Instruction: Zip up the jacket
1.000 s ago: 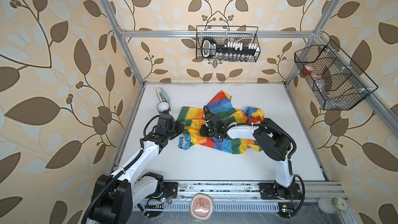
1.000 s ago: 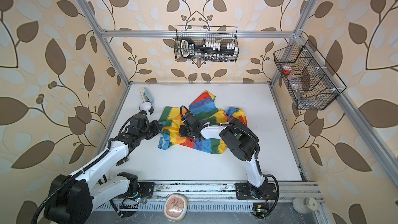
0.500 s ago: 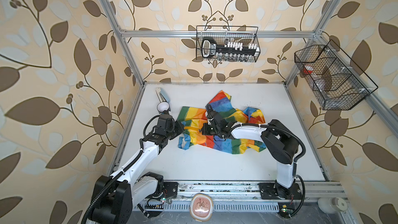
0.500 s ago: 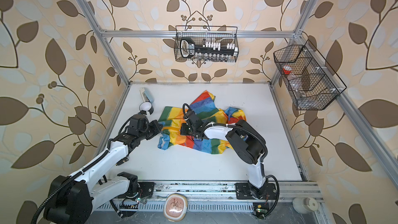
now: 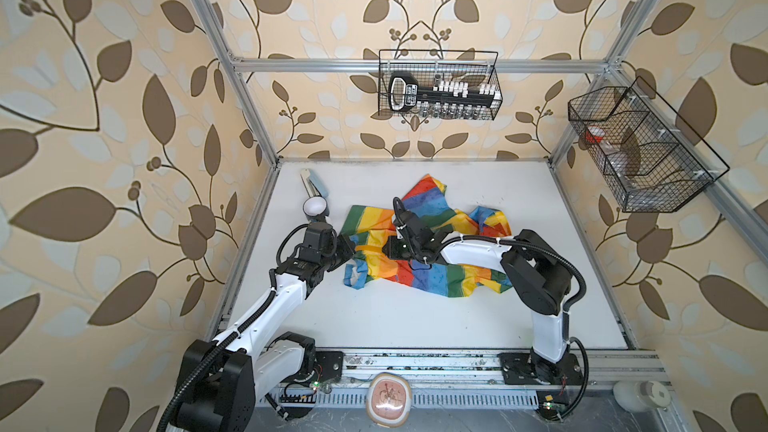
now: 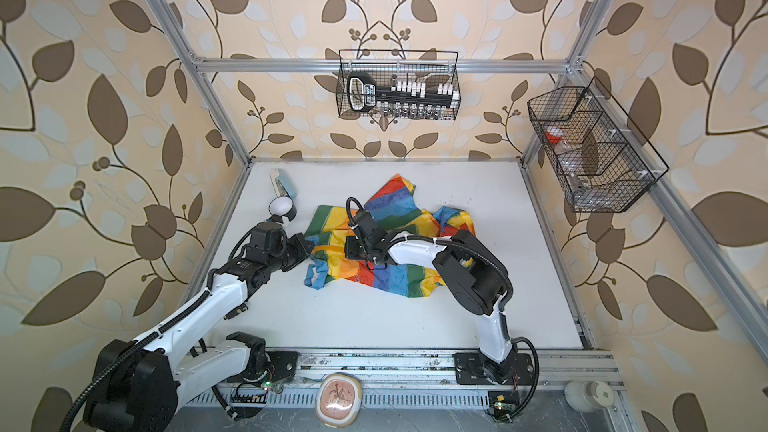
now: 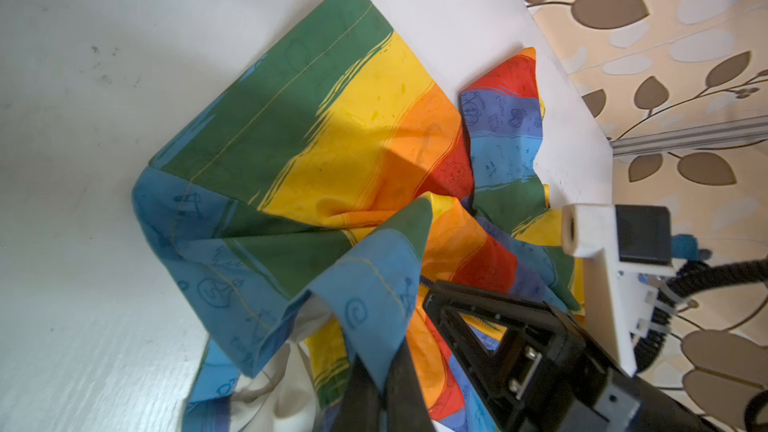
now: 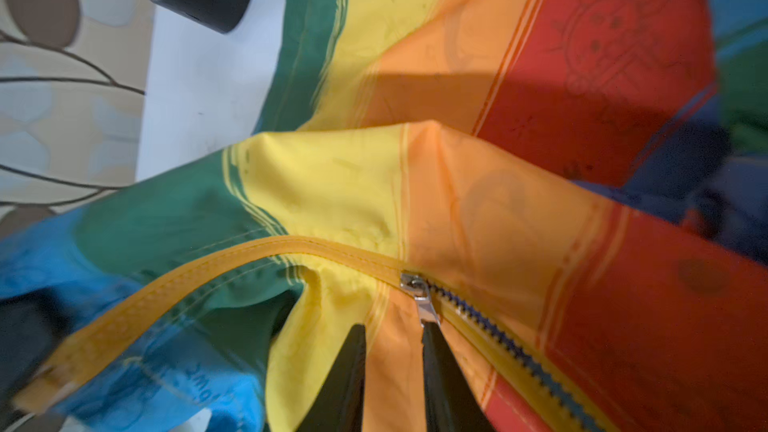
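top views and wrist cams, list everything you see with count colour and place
jacket: 1, rainbow stripes with white lining, rumpled mid-table
zipper slider: 1, silver on orange tape, partway along the jacket front
cylinder: 1, black with white inside, back left of the table
flat item: 1, white and light blue, behind the cylinder
back basket: 1, black wire, back wall
side basket: 1, black wire, right wall
round item: 1, pinkish, front rail
table: 1, white
arms: 2, white and black, left and right
left fingers: black, shut on the jacket's blue edge
right fingers: black, open beside the slider's pull
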`<state>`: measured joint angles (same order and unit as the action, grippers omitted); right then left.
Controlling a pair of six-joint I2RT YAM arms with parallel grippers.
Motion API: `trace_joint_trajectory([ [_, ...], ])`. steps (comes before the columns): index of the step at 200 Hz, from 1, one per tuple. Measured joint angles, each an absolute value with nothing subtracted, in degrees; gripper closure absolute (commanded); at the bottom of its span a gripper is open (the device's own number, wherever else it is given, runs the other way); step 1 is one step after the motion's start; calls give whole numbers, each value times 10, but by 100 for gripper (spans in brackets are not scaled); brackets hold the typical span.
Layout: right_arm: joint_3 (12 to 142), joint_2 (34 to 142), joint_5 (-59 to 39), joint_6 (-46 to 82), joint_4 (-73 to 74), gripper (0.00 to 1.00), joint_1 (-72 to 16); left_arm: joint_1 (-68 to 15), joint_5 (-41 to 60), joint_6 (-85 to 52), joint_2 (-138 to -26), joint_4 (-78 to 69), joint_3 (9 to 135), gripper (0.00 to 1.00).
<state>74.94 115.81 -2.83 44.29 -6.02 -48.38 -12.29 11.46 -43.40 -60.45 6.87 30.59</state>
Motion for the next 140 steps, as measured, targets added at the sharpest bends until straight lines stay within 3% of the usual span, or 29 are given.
trace_joint_trajectory([
  [95,875,1233,74,354,-210,68,-509,-123,115,-456,-619,32,253,100],
  [140,883,1242,84,338,-217,76,-510,-123,115,-465,-612,27,240,100],
])
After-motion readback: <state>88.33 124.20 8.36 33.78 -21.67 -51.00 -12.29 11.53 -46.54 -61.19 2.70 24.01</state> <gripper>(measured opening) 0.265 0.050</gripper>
